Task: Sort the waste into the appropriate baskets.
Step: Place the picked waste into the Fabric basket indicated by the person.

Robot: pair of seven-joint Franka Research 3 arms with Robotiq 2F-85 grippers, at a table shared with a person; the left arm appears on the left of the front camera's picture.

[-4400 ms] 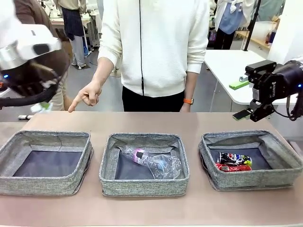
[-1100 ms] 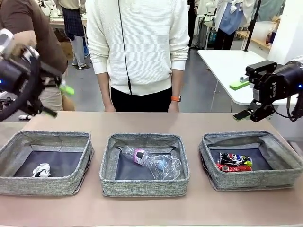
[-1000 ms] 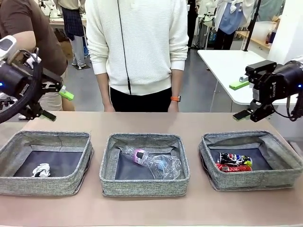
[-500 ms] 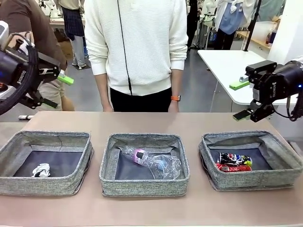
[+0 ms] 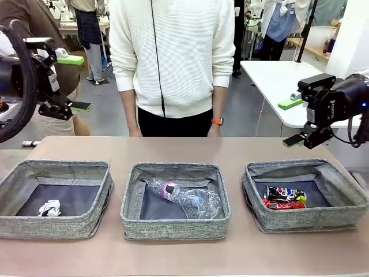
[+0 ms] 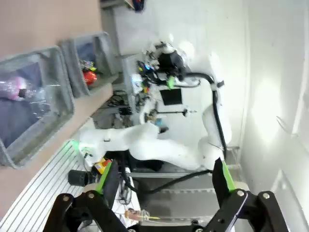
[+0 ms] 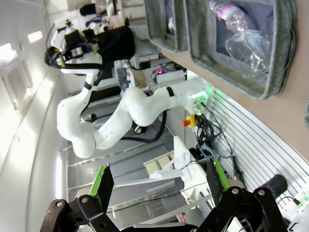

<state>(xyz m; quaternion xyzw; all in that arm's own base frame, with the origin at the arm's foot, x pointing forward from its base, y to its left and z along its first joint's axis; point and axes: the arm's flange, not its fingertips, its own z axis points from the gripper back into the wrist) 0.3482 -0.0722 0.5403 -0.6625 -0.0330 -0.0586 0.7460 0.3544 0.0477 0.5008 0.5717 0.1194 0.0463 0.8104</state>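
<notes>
Three grey baskets stand in a row on the table. The left basket (image 5: 57, 168) holds a crumpled white paper ball (image 5: 50, 207). In the middle basket (image 5: 173, 170) lie a pink-labelled bottle (image 5: 168, 188) and a crushed clear bottle (image 5: 200, 203). The right basket (image 5: 305, 167) holds a dark multicoloured can (image 5: 285, 193) and a red can (image 5: 282, 204). My left gripper (image 5: 74, 82) hangs open and empty high above the table's far left corner. My right gripper (image 5: 292, 122) hangs open and empty above the far right corner. In the wrist views, the left gripper (image 6: 164, 179) and the right gripper (image 7: 159, 181) have nothing between their fingers.
A person in a white sweater (image 5: 173, 52) stands at the far edge behind the middle basket, arms hanging down. A bare strip of table runs behind and in front of the baskets. A white side table (image 5: 277, 75) stands at the back right.
My left gripper has risen and rolled over the far left corner, with its fingers now stacked one above the other. The right arm has not moved. The person shifted slightly right.
</notes>
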